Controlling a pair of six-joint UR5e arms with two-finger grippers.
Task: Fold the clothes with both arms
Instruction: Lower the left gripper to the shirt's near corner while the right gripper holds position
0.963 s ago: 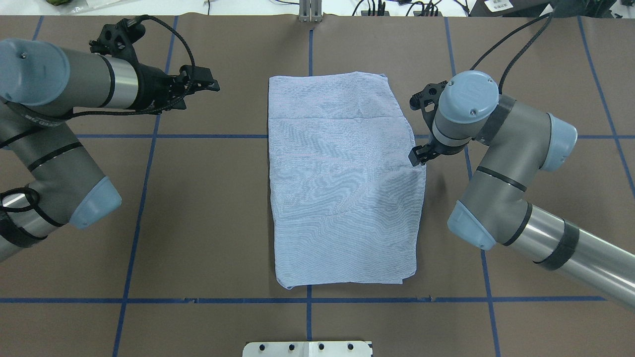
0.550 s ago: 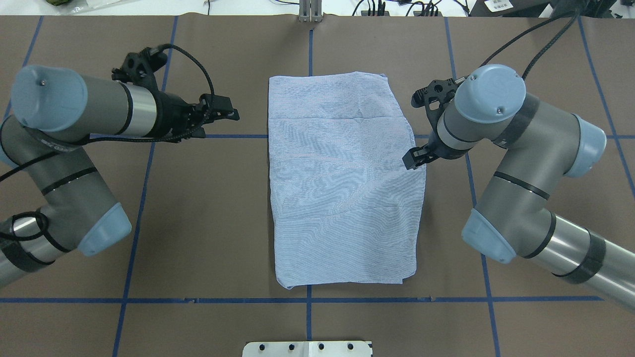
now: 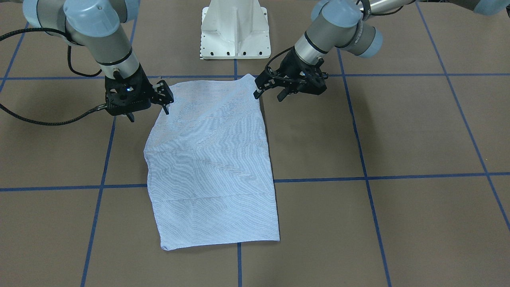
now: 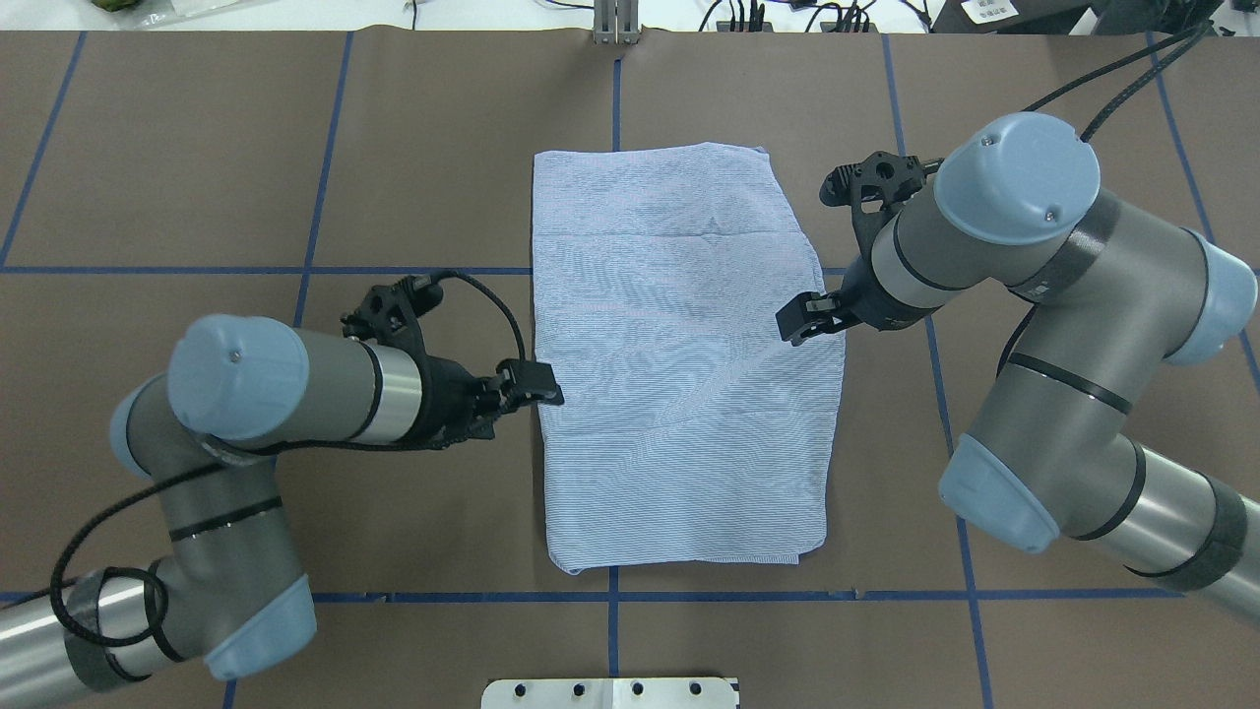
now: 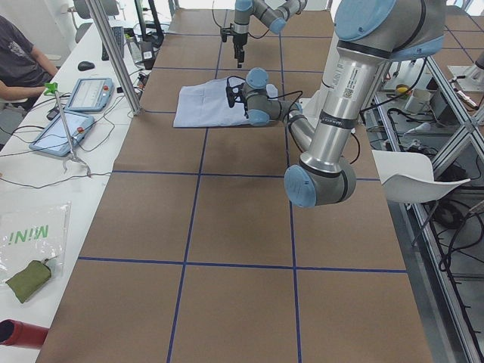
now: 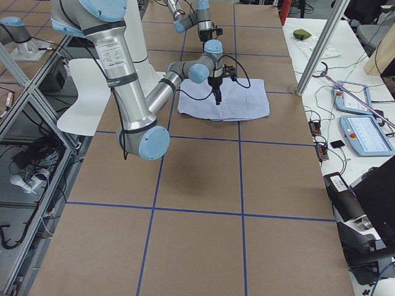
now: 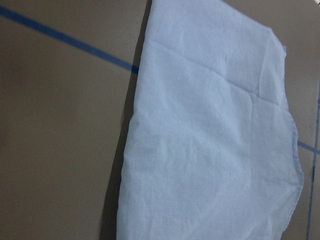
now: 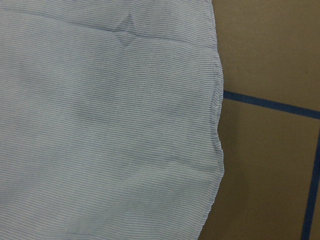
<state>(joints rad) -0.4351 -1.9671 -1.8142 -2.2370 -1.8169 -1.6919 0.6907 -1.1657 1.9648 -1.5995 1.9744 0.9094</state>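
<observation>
Left end effector point(image 3: 269, 95) and right end effector point(image 3: 148, 112) hover spread at opposite long edges of the folded shirt point(image 4: 679, 374), which lies flat mid-table point(image 4: 394, 492). Pinching only the top layer, or closing unevenly, could drag it askew and undo the fold.
</observation>
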